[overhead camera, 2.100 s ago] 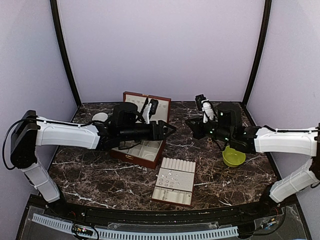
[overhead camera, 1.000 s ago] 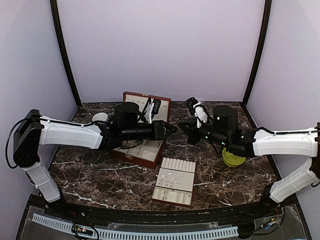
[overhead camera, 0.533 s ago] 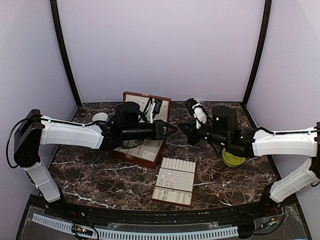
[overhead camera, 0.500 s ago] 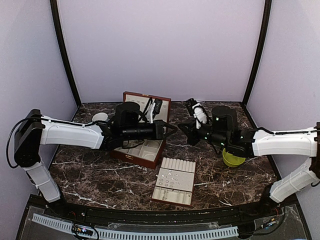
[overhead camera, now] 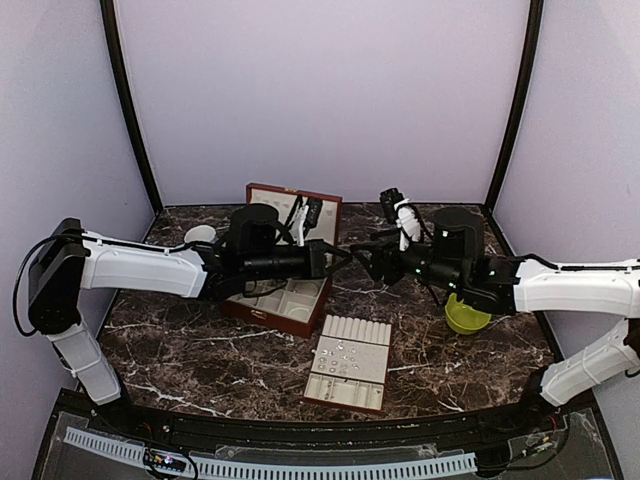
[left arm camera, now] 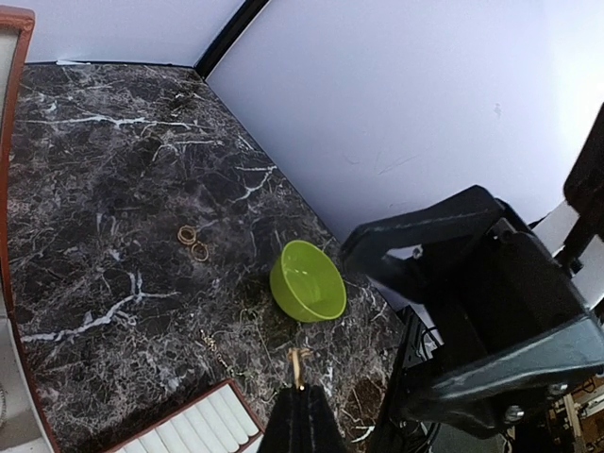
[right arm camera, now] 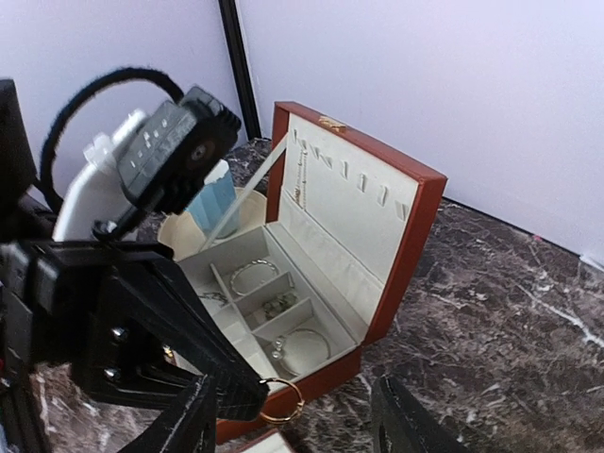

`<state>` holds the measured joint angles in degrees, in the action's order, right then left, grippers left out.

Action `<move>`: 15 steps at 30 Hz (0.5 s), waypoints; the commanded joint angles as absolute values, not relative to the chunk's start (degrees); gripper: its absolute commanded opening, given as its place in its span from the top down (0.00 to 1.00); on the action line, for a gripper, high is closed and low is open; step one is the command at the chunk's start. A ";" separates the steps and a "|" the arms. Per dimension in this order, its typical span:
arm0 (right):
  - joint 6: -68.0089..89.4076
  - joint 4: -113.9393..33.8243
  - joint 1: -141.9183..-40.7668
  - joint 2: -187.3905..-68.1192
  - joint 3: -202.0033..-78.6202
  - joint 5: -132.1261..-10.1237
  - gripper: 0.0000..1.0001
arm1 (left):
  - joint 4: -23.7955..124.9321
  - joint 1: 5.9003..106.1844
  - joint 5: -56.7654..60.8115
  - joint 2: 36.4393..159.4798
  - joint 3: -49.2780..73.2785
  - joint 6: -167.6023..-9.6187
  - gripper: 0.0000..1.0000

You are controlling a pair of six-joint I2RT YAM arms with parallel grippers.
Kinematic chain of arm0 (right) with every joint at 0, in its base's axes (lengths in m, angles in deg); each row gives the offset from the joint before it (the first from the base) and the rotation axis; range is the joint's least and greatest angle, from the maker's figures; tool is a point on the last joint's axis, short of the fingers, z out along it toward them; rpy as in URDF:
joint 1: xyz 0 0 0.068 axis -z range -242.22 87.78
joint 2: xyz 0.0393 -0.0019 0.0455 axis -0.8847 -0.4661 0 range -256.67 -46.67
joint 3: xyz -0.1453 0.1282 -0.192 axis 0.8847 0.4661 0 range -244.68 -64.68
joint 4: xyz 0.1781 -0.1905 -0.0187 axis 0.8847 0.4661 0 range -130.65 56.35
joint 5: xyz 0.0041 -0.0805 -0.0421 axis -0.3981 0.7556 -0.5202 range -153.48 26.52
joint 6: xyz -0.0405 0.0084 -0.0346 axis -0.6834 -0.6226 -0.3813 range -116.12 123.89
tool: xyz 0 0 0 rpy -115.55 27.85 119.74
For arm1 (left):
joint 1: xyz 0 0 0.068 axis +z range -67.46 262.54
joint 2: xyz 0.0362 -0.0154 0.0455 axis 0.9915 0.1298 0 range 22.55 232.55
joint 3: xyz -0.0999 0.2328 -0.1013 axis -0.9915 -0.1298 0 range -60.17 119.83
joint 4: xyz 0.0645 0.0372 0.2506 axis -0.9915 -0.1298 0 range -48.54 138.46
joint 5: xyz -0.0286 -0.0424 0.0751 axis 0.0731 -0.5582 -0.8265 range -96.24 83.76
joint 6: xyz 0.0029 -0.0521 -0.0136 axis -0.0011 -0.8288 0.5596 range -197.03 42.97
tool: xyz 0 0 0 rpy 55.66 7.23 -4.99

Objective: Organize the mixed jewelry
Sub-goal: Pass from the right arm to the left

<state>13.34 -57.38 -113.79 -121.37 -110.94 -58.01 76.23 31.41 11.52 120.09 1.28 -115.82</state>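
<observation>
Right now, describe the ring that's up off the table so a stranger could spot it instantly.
Find the open reddish-brown box at the back of the marble table. Just beside it, the left pincer pinches a thin gold-toned ring. Unlike the pieces lying in the box, it hangs in mid-air.

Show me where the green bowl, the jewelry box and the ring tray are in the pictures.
green bowl (left arm camera: 307,281), left wrist view, on its inner wall.
jewelry box (right arm camera: 351,193), right wrist view, on the open lid's cream lining.
ring tray (overhead camera: 356,330), top view, on its slotted rows.
</observation>
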 commanded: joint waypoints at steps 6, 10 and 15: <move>24.61 -60.98 -106.30 -117.52 -110.76 -81.91 0.32 | 78.05 33.59 14.11 114.41 -2.77 -107.04 1.00; 30.28 -63.69 -103.92 -119.09 -111.62 -96.04 0.31 | 80.64 34.90 19.12 111.54 -4.57 -102.57 1.00; 32.50 -62.95 -104.00 -120.90 -113.19 -101.39 0.44 | 83.66 36.40 29.61 110.26 -5.19 -101.58 1.00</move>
<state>28.38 -60.71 -104.00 -119.60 -110.96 -91.23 78.75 35.54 20.15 113.34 -4.29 -104.78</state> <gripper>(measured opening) 0.599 0.023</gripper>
